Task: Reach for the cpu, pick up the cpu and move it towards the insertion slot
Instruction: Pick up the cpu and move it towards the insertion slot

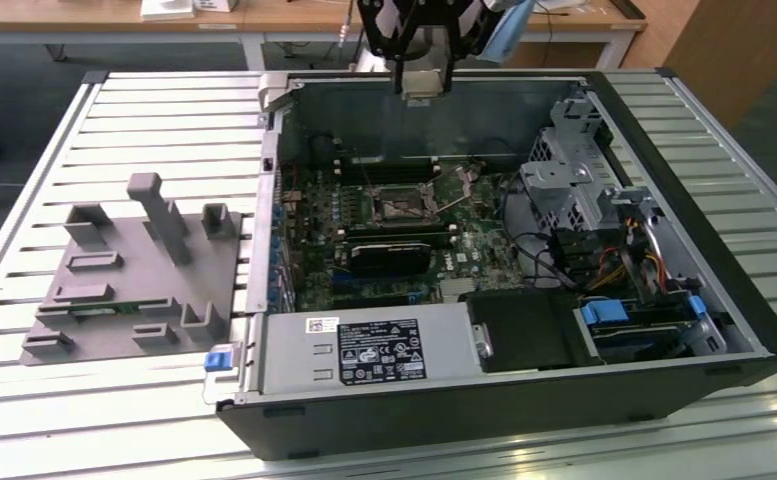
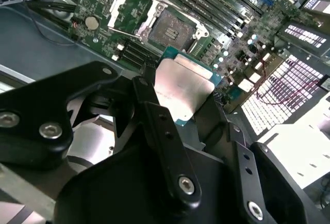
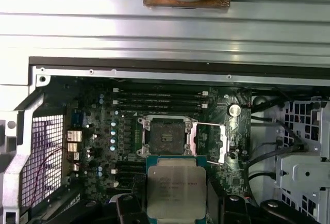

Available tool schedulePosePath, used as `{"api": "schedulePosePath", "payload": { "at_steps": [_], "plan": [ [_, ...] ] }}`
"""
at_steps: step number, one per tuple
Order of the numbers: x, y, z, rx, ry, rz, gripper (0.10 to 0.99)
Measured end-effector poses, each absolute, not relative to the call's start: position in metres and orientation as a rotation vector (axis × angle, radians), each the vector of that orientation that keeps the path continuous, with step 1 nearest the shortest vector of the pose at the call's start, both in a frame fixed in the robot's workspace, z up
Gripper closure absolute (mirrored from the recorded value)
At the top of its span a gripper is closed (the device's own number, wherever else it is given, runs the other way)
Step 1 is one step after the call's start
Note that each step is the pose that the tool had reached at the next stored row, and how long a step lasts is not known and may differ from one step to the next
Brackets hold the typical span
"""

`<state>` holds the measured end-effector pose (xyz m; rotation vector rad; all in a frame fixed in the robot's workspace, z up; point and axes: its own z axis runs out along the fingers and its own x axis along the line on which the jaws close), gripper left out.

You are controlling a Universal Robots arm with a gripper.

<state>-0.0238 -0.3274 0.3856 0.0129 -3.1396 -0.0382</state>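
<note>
Black fingers of the gripper are closed on the chip, holding its edges so it stays flat. Just past the chip, lower down, sits the open socket on the green board.

In the exterior view your gripper runs off the upper edge, so you see just its lower links. In the first wrist view the cpu is cut by the picture's edge, and its lower corners sit behind the black fingers (the print on its lid is too small to read). The insertion slot centre is lit well enough to make out.
</note>
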Motion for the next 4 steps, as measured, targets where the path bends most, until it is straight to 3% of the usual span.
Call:
{"api": "schedulePosePath", "payload": {
  "at_steps": [4],
  "plan": [
    [-0.0237,-0.3273,0.3856,0.013,-3.14,-0.038,0.541]
  ]
}}
